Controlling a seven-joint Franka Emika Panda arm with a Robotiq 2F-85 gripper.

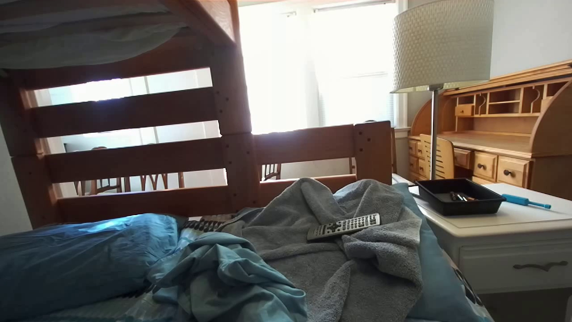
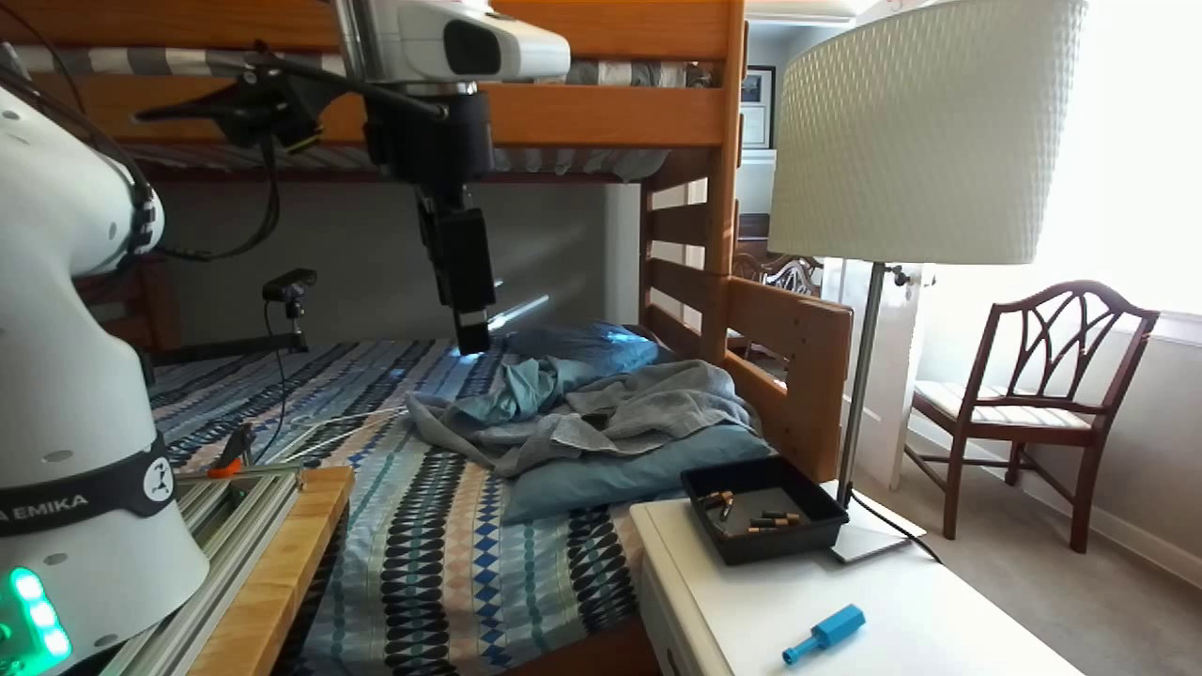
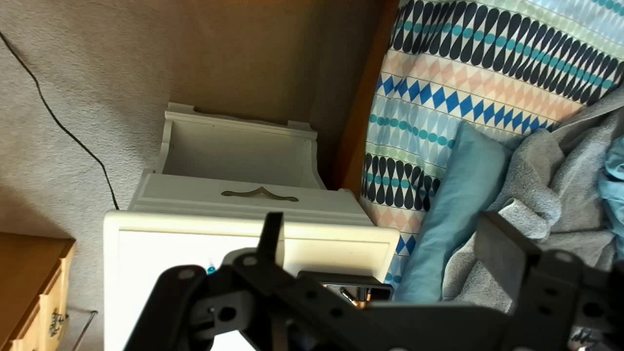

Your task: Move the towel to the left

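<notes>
The towel (image 1: 308,264) is a rumpled grey cloth heaped on the bed near the wooden bed end. It also shows in an exterior view (image 2: 657,404) and at the right of the wrist view (image 3: 580,200). A grey remote control (image 1: 344,227) lies on top of it. A bunched teal-blue cloth (image 1: 232,277) lies against one side of the towel, and a flat blue pillow (image 2: 639,469) is partly under it. My gripper (image 2: 472,340) hangs above the bed, apart from the towel. In the wrist view the gripper (image 3: 387,234) is open with nothing between its fingers.
A white nightstand (image 2: 714,620) beside the bed holds a black tray (image 2: 765,512) with batteries, a blue screwdriver (image 2: 826,631) and a tall lamp (image 2: 925,141). Wooden bunk posts (image 1: 237,170) and the upper bunk rail (image 2: 601,113) stand near. A darker blue pillow (image 1: 89,264) lies beyond.
</notes>
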